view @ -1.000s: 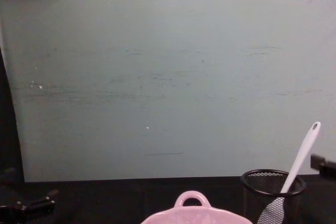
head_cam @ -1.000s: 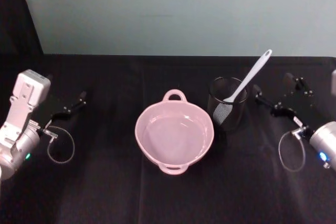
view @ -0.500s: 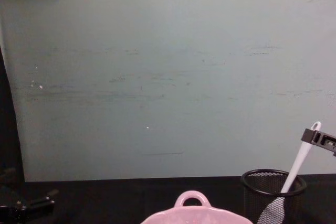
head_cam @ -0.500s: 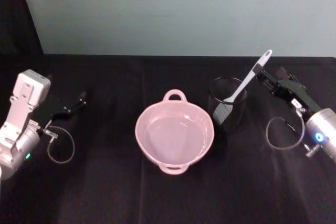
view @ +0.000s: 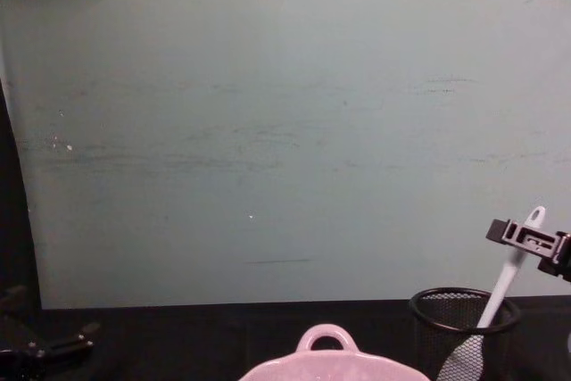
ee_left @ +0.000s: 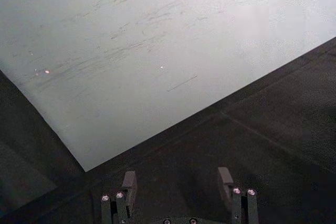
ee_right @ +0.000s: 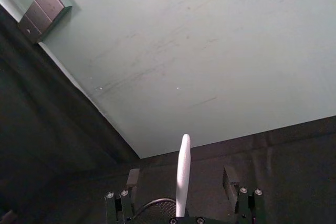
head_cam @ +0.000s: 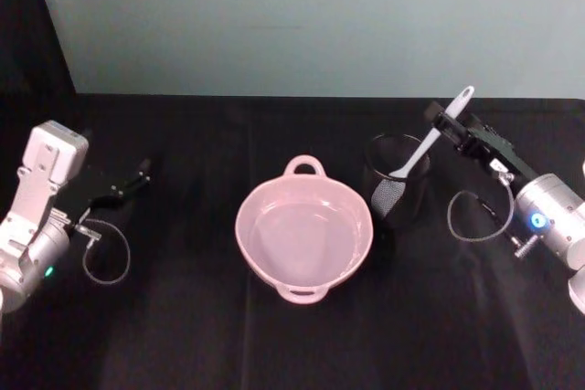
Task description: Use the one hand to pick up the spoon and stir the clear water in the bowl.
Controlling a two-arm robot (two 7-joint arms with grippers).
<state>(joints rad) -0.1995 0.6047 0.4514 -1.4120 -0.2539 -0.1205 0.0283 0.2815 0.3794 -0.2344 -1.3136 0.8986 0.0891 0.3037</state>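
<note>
With my right pincer [ee_right: 181, 174] wide and the spoon [head_cam: 422, 148] handle centred between its jaws, I'd close squarely, then lift straight out of the mesh cup [head_cam: 395, 191] below it; the left pincer [ee_left: 178, 179] is parked open.

A matte black surface [head_cam: 183, 326] runs back to a pale green wall [head_cam: 274, 25]. Two things stand on it. A glossy pink bowl [head_cam: 249, 235] sits upright about mid-surface, with one small loop handle on its far rim and another on its near rim. Just beside the bowl, to its right and slightly farther back, a black mesh cup [head_cam: 411, 207] stands upright. Whether the two touch, I cannot tell.
</note>
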